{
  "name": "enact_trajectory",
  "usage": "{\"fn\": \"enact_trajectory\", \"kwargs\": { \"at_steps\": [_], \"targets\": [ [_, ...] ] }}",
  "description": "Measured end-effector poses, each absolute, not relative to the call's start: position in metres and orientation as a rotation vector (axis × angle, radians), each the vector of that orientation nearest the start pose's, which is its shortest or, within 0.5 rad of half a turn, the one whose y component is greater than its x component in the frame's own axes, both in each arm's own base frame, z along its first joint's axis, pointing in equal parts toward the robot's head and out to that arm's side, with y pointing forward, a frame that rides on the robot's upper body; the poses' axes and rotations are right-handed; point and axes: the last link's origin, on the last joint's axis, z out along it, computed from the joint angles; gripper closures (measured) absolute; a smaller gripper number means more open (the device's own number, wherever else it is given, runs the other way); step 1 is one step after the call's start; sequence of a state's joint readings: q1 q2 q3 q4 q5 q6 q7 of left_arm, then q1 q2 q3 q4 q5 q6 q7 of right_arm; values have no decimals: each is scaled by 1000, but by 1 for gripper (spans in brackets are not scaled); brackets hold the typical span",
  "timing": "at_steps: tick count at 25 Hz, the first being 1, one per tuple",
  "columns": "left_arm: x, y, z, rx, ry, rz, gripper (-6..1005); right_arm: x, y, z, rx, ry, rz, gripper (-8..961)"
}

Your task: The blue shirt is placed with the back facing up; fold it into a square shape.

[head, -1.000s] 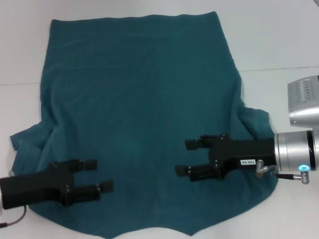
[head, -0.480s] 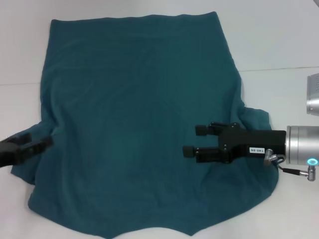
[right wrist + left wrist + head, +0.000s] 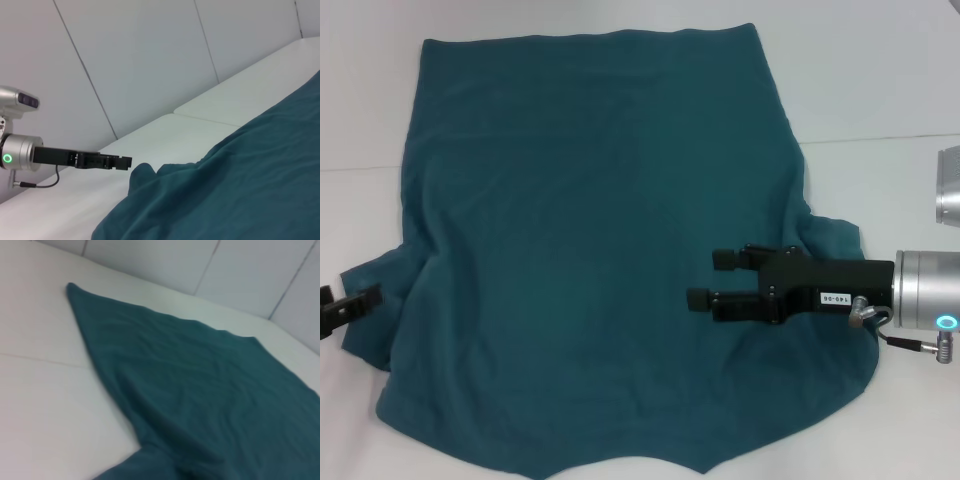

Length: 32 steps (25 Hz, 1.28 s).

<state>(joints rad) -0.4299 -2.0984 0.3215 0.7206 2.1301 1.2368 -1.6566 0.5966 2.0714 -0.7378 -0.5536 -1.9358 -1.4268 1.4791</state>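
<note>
Teal-blue cloth everywhere: the blue shirt [image 3: 610, 250] lies spread flat across the white table [image 3: 880, 80]. The right gripper [image 3: 705, 280] hovers over its 4 o'clock area, fingers parted, holding nothing. The left gripper [image 3: 345, 306] sits at the 9 o'clock edge by the sleeve.
</note>
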Motion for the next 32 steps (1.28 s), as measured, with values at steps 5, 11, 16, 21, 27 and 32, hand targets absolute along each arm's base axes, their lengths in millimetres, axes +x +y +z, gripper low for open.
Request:
{"fn": "enact_trajectory", "kwargs": {
  "at_steps": [5, 11, 16, 21, 27, 32],
  "targets": [
    [-368, 325, 51, -2000, -1216, -562, 124, 250, 353, -17, -2664, 800, 727, 25],
    [-366, 326, 46, -2008, -1223, -562, 123, 251, 353, -16, -2662, 802, 724, 25],
    [-364, 327, 42, -2019, -1226, -557, 123, 252, 353, -16, -2656, 806, 725, 25],
    [-363, 330, 39, -2027, -1222, -541, 123, 253, 353, -16, -2649, 814, 729, 25],
    [-362, 334, 37, -2038, -1207, -508, 136, 254, 353, -16, -2643, 819, 732, 24],
    [-369, 335, 40, -1986, -1224, -476, 196, 254, 352, -16, -2642, 822, 734, 24]
  ]
}}
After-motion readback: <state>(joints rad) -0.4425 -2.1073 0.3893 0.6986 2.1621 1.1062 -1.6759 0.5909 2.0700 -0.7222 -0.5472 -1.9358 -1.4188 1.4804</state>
